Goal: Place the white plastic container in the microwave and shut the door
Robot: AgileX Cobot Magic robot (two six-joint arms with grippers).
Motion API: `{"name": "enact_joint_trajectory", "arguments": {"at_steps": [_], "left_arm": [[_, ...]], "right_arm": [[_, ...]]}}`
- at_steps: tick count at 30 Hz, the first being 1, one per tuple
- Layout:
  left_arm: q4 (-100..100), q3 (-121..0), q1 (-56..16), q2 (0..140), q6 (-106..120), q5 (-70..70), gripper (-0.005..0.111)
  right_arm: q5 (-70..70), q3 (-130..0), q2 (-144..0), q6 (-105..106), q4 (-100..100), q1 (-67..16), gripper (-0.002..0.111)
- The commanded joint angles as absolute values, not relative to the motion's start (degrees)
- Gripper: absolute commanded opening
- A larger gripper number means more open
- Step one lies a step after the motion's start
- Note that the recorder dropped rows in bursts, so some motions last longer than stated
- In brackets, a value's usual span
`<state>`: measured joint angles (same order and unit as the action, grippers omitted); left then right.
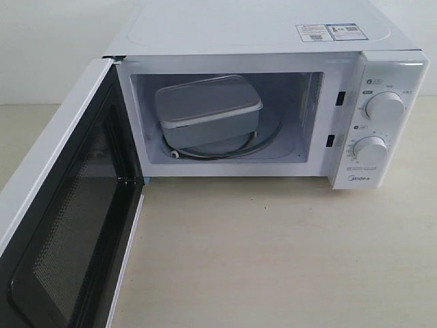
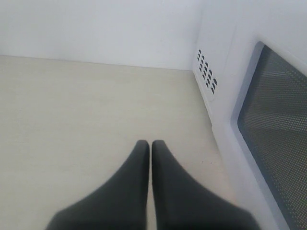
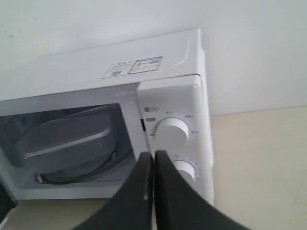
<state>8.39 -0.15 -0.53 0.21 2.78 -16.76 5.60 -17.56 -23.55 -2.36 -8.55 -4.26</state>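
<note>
While door (image 1: pixel 68 225) gapes, L/R fingers (image 2: pixel 127 196) (image 3: pixel 136 196) closed, empty

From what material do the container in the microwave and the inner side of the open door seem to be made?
The white plastic container looks like matte, slightly translucent plastic: dull grey-white walls, rounded moulded corners, thin lid rim. The door, on its inner face, shows a glossy black frame, with reflections, around fine dotted mesh, probably perforated metal behind glass; that cannot be confirmed.

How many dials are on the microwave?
2: the upper dial and the lower dial, stacked on the right panel of the microwave. None appears hidden.
</note>
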Motion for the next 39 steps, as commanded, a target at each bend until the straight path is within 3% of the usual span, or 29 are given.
{"name": "enact_joint_trajectory", "arguments": {"at_steps": [1, 5, 23, 33, 39], "left_arm": [[8.34, 0.00, -0.25, 0.00, 3.05, -16.96, 0.004], [8.34, 0.00, -0.25, 0.00, 3.05, -16.96, 0.004], [8.34, 0.00, -0.25, 0.00, 3.02, -16.96, 0.004], [8.34, 0.00, -0.25, 0.00, 3.02, -16.96, 0.004], [8.34, 0.00, -0.25, 0.00, 3.02, -16.96, 0.004]], "right_arm": [[5.36, -7.86, -9.03, -2.11, -8.18, 0.52, 0.000], [5.36, -2.75, -0.12, -1.13, -8.09, 1.43, 0.000], [5.51, 0.00, 0.00, 0.95, -8.05, 1.43, 0.000], [18.52, 0.00, 0.00, 4.55, -6.95, 1.43, 0.000], [18.54, 0.00, 0.00, 1.40, -6.95, 1.43, 0.000]]}}
